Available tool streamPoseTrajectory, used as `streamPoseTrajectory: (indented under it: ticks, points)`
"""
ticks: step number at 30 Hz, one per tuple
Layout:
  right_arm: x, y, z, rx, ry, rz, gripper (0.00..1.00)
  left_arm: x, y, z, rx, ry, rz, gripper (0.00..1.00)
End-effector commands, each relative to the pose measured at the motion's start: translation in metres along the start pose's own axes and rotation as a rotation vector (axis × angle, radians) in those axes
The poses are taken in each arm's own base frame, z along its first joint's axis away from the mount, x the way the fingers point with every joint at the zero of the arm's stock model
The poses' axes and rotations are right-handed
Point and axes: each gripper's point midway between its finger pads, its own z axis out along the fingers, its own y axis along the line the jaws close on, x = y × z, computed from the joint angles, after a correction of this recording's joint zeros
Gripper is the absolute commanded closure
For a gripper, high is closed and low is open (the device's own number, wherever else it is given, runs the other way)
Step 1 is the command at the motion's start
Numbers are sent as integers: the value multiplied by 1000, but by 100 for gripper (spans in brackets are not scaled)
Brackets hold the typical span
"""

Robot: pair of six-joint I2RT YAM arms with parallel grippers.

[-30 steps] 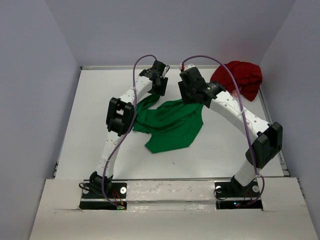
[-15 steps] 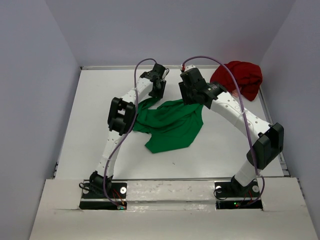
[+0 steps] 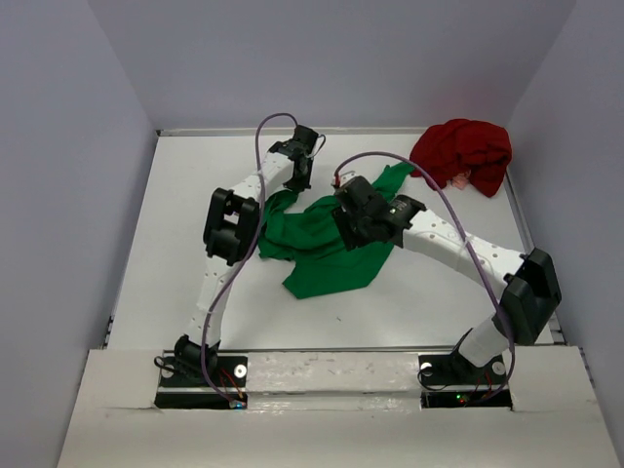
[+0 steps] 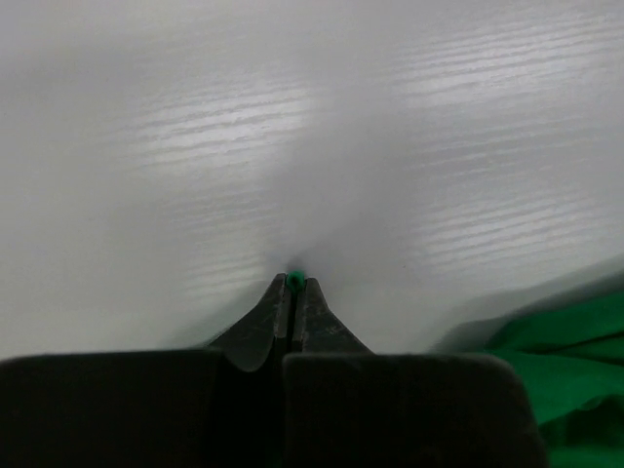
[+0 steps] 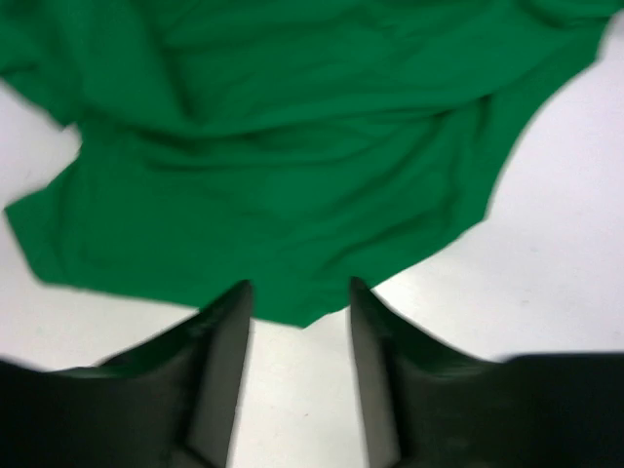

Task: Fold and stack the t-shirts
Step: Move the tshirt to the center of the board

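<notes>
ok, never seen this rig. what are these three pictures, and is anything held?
Two robot arms with two-finger grippers sit at the near edge of a white table. One camera looks down from above and behind; the other two ride on the wrists. A bright green cloth t-shirt lies crumpled mid-table; a dark red cloth t-shirt is bunched in the far right corner. The left gripper is shut with a green speck at its tips, so it seems to pinch the green shirt. The right gripper is open over that shirt's edge, holding nothing.
</notes>
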Motion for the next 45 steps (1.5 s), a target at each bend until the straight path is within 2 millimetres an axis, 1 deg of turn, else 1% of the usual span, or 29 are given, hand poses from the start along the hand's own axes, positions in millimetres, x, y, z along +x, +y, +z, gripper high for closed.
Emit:
streamPoseTrajectory:
  ticks: [1,4,5,6,9,10,12,14,15,16,21,22,24,25,26,27,30,31,33,34,36,37,38,39,40,41,43,44,45]
  points:
    - [14,42,-25,-120,-15,21,44,-40,12,-70,-14,-136,-46,100]
    - [28,45,-32,-141,-8,89,39,-46,14,-92,-12,-167,-62,100]
    - [30,45,-34,-139,-11,137,38,-43,14,-96,-23,-169,-58,100]
    - [34,40,-39,-130,-19,164,38,-51,16,-113,-26,-205,-63,100]
    - [37,34,-48,-125,-55,248,40,-56,20,-135,-45,-244,-69,100]
    - [40,32,-48,-123,-56,256,41,-62,23,-154,-45,-279,-79,100]
    - [49,23,-43,-74,-45,265,41,-61,26,-169,-54,-304,-84,100]
    - [54,12,-39,-6,-34,253,40,-66,33,-196,-70,-356,-103,100]
    - [55,10,-38,12,-30,249,40,-60,36,-200,-82,-355,-104,100]
    - [53,6,-36,40,-29,243,40,-59,42,-215,-97,-379,-117,100]
    - [48,9,-33,52,-18,249,39,-48,67,-265,-182,-457,-177,100]
    - [45,12,-33,36,-24,251,39,-48,73,-287,-183,-496,-195,100]
    - [44,16,-33,14,-23,255,40,-42,80,-304,-197,-526,-219,100]
    - [42,19,-32,3,-27,257,39,-39,85,-326,-191,-569,-236,100]
    - [41,19,-34,0,-34,263,39,-38,87,-338,-189,-593,-248,100]
    - [39,19,-35,-3,-42,269,39,-38,92,-363,-174,-648,-272,100]
    - [36,21,-38,-21,-54,279,39,-39,97,-404,-131,-734,-289,100]
    - [35,22,-38,-27,-60,288,40,-37,99,-428,-111,-780,-290,100]
    - [34,16,-37,5,-74,307,41,-39,101,-464,-70,-854,-296,100]
    - [33,14,-36,18,-80,311,43,-36,104,-492,-39,-914,-301,100]
    - [24,2,-39,83,-128,345,70,-35,111,-532,-17,-1005,-290,100]
    - [18,-2,-41,102,-152,350,81,-31,121,-558,-17,-1073,-312,100]
    - [9,-19,-42,161,-185,370,100,-28,133,-570,-68,-1099,-323,100]
    - [-3,-29,-47,186,-216,387,100,-23,150,-593,-128,-1131,-363,100]
    - [-10,-40,-48,213,-231,403,100,-23,153,-603,-135,-1139,-353,100]
    - [-17,-63,-46,254,-235,445,100,-17,173,-635,-195,-1189,-394,100]
    - [-39,-86,-51,266,-278,471,100,-10,186,-646,-265,-1177,-402,100]
    - [-44,-108,-49,301,-279,481,100,-5,195,-657,-295,-1202,-427,100]
    - [-63,-118,-59,307,-323,497,100,-2,201,-670,-298,-1241,-456,100]
